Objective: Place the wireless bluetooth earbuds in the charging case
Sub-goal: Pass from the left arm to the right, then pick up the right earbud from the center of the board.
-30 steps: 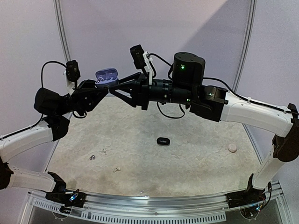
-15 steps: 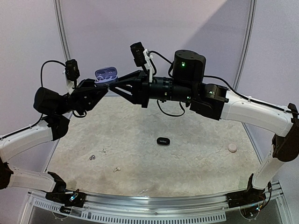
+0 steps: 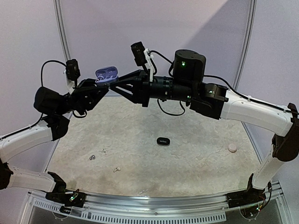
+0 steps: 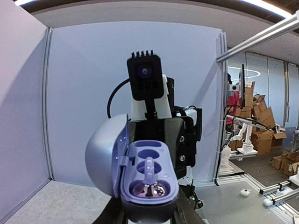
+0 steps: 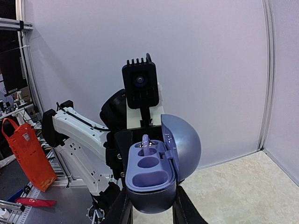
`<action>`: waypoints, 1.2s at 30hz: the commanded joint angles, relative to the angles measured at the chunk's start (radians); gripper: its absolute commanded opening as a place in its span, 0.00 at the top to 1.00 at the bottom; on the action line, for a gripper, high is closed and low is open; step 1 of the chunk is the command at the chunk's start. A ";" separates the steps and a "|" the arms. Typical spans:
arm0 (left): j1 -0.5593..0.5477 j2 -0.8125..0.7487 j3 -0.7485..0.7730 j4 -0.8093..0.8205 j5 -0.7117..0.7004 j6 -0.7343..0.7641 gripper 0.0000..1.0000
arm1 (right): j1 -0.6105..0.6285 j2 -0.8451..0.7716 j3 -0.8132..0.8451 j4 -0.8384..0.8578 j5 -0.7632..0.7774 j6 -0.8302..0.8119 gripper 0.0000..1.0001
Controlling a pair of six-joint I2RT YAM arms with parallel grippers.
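Since a second ago the right hand (image 3: 113,84) has closed a little, and its black fingertips still sit right under the lilac plastic charging case (image 3: 106,73). Everything on the table has stayed put.

The case hangs high above the far 10 o'clock part of the pale speckled table (image 3: 196,158), gripped at its base by the left hand (image 3: 103,84). Its domed lid is swung fully open, to 9 o'clock in the left wrist view and to 3 o'clock in the right wrist view, and the hollow wells face upward.

In the right wrist view that hand's two fingers stand apart with the case's underside between them. I cannot tell whether they press on it.

Down on the table, at about 8 o'clock from its middle, lie a silvery-grey earbud (image 3: 92,157) and, nearer the arms, a white earbud (image 3: 117,169), apart from each other. A small black oval item (image 3: 162,141) rests near the middle, and a pink round disc (image 3: 232,148) lies at 3 o'clock.
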 commanded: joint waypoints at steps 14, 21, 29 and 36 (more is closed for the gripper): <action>-0.013 -0.016 -0.005 -0.102 -0.036 0.080 0.50 | 0.011 -0.029 -0.055 0.064 0.016 -0.018 1.00; -0.012 -0.020 -0.011 -0.109 -0.024 0.089 0.28 | 0.000 -0.055 -0.101 0.111 0.040 0.003 1.00; -0.011 -0.042 -0.029 -0.223 0.011 0.166 0.13 | -0.011 -0.099 -0.146 0.121 0.096 -0.008 1.00; -0.002 -0.082 -0.030 -0.508 0.010 0.340 0.09 | -0.033 -0.132 -0.184 0.124 0.142 -0.023 1.00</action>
